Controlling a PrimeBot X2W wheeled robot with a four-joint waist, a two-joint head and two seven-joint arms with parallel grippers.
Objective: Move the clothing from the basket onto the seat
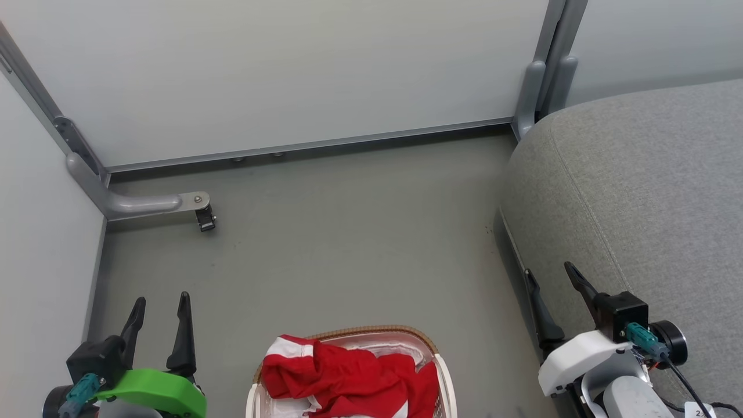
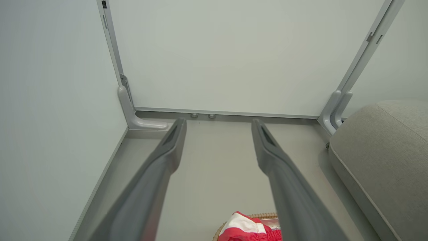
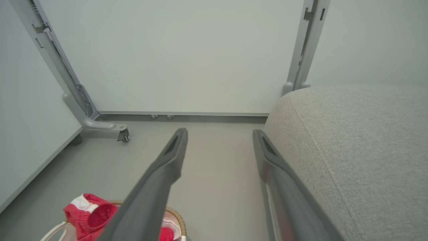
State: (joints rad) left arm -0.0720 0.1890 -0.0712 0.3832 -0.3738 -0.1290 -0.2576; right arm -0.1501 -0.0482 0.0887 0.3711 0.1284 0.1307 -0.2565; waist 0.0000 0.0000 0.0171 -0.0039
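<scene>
Dark fingers of my left gripper (image 1: 162, 299) stand wide and empty at the near left. The red clothing (image 1: 348, 377) lies heaped in the basket (image 1: 371, 332) at near centre. My right gripper (image 1: 548, 270), also wide and empty, hovers just beside the grey seat (image 1: 638, 191) on the right.

Lab bay: wheeled partition panels (image 1: 278, 75)

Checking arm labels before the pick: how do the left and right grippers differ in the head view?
Housing: the left gripper sits on a bright green shell, the right gripper on a white one. Place: the left gripper hangs over floor left of the basket; the right gripper is close beside the grey couch. Shared: long dark fingers, jaws open, nothing held.
</scene>
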